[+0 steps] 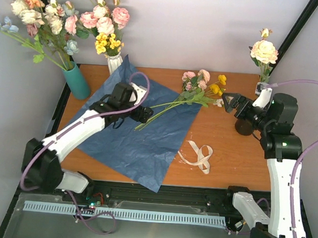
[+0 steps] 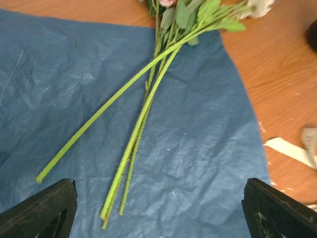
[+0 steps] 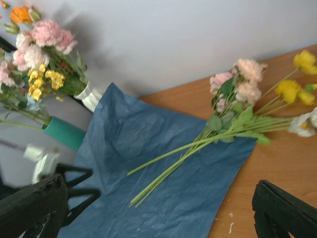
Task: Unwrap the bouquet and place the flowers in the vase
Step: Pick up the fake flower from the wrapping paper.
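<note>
Both left fingers [image 2: 42,208] and right fingers [image 3: 285,210] spread wide, empty; vase [image 1: 244,128] mostly hidden.

This looks like a robot lab. A left robot arm [image 1: 77,131] and a right robot arm [image 1: 285,180] are fixed at the near edge of a wooden desk [image 1: 238,151]. Purple cables [image 1: 307,81] hang off them. Plain white walls [image 1: 207,30] and black metal bars [image 1: 298,27] stand around.

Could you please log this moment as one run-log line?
paper flat; flowers lying on paper; ribbon loose; left gripper open; right gripper open
</note>
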{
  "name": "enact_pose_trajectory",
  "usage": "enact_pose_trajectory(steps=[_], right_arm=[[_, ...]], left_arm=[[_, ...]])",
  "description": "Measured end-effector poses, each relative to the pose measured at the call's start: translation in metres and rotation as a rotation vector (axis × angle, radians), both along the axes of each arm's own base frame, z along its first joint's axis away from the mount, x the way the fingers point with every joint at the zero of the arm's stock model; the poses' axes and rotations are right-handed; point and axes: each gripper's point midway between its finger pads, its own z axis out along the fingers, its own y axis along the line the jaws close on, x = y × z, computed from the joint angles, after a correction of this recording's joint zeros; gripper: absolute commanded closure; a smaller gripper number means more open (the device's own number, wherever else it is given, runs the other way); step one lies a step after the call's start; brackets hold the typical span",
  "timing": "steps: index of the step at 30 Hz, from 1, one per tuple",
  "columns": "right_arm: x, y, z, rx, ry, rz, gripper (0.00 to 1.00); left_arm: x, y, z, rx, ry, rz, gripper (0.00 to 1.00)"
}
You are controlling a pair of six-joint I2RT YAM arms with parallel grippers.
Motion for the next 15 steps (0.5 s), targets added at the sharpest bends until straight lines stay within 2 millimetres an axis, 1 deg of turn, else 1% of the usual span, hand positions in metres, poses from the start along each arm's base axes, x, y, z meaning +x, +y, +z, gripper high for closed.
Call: enact_pose_trajectory(steps=[6,8,11,15], right_arm=[[-0.002,0.022,-0.028,0.038,0.054,0.089,0.00],[-0.003,0.030,-0.036,0.040,0.073,0.115,0.00],[-0.003,0.041,-0.045,0.039,0.088,0.154,0.00],[-0.001,0.047,-0.055,0.037,0.111,0.174,0.00]], left_arm=[[0.038,-0.010,-0.049,0.135,0.074,-0.017,0.14],[0.047,-0.011,-0.063,0.177,0.091,-0.025,0.12],[0.061,-0.014,-0.081,0.229,0.100,-0.045,0.10],[0.074,-0.014,-0.103,0.281,0.111,-0.090,0.12]])
